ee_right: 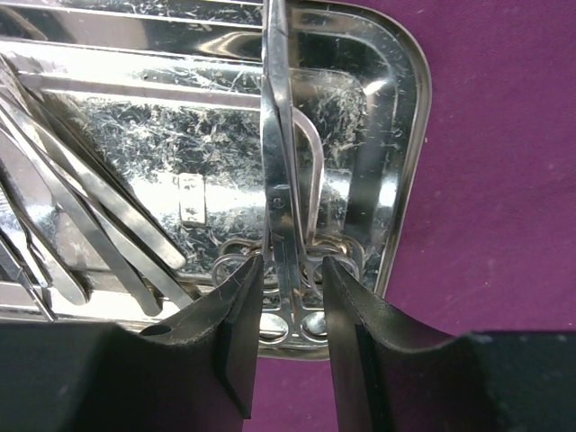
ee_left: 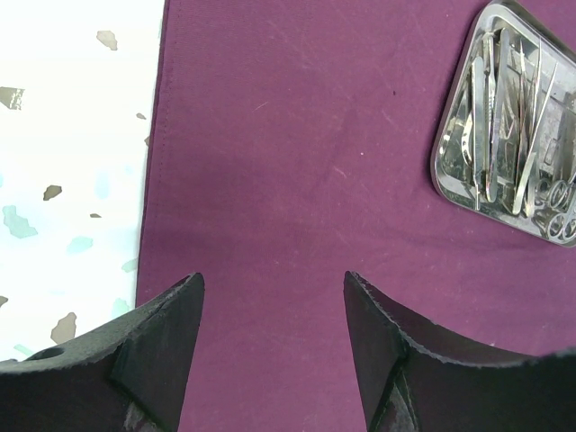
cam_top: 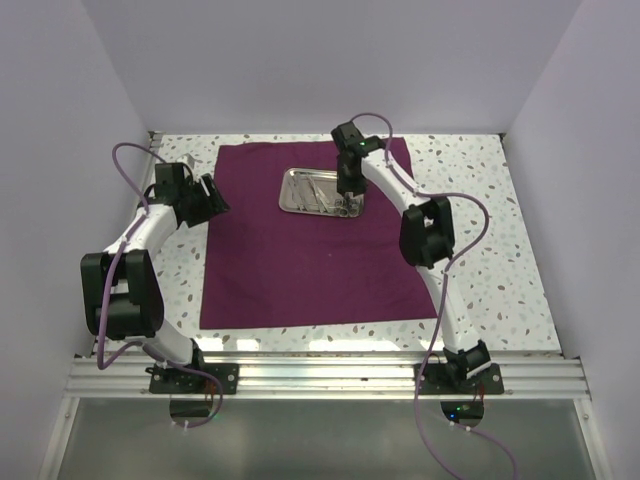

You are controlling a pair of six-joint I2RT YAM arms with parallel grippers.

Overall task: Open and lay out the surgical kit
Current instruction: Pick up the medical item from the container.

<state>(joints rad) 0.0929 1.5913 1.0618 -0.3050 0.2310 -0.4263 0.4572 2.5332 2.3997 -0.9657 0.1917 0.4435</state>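
Observation:
The maroon cloth wrap (cam_top: 300, 260) lies spread flat on the table. The steel tray (cam_top: 290, 195) sits on its far part, with slim silver instruments inside. My right gripper (cam_top: 348, 194) is down at the tray's near right end. In the right wrist view it (ee_right: 292, 261) is open a little, with the jaws on either side of the shanks of ring-handled scissors (ee_right: 277, 162) and small gaps showing. Tweezers and probes (ee_right: 90, 207) lie to the left in the tray (ee_right: 409, 135). My left gripper (ee_left: 274, 279) is open and empty over the cloth (ee_left: 297, 162) near its left edge; the tray (ee_left: 447, 175) is at upper right.
The speckled white tabletop (cam_top: 470, 200) surrounds the cloth. White walls close in the left, back and right. An aluminium rail (cam_top: 320, 375) runs along the near edge with both arm bases on it.

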